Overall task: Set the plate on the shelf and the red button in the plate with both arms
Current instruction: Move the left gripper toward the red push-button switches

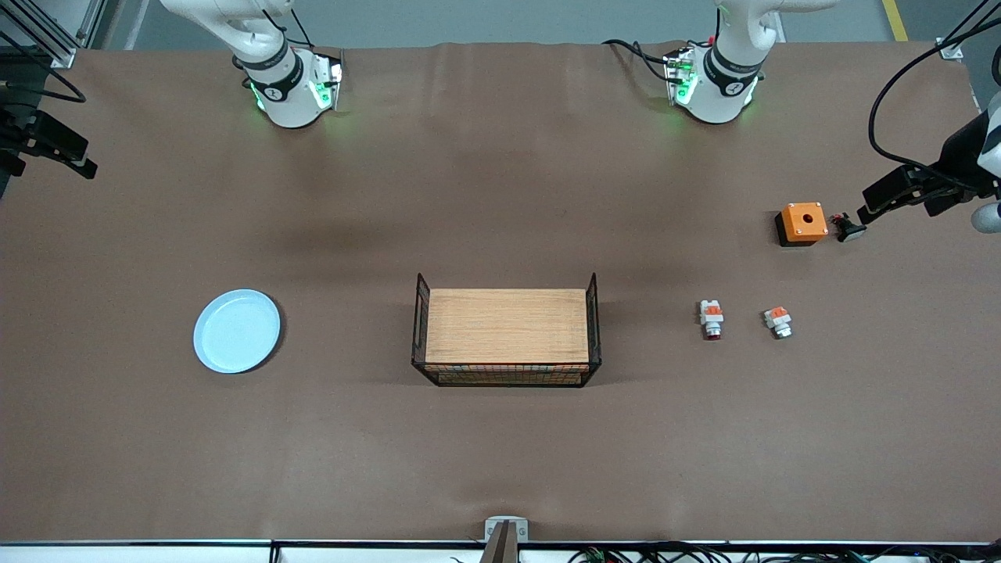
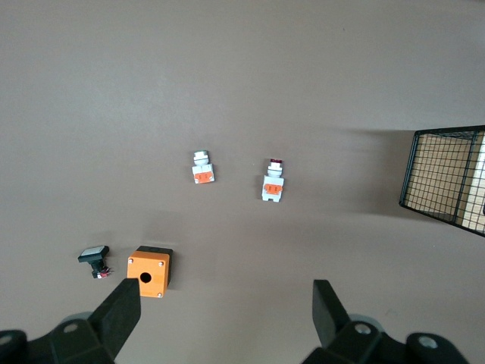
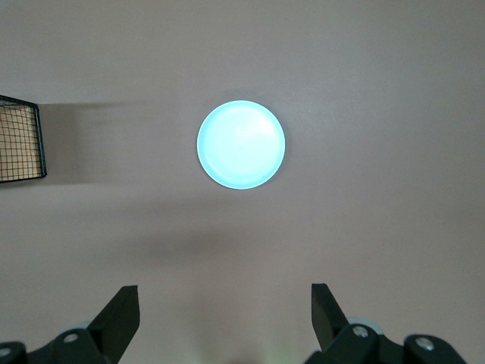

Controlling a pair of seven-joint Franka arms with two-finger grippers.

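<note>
The pale blue plate [image 1: 236, 331] lies flat on the table toward the right arm's end; it also shows in the right wrist view [image 3: 241, 145]. The red button [image 1: 712, 319], white with an orange middle and a red cap, lies toward the left arm's end and shows in the left wrist view [image 2: 273, 180]. My left gripper [image 2: 225, 303] is open and empty, high over the table near the orange box. My right gripper [image 3: 224, 303] is open and empty, high over bare table, apart from the plate. Both grippers show in the front view.
A wooden rack with black wire ends [image 1: 507, 328] stands mid-table. A similar white-and-orange piece with a pale cap [image 1: 778, 321] lies beside the red button. An orange square box with a hole [image 1: 801, 223] and a small black piece [image 1: 848, 228] lie farther from the front camera.
</note>
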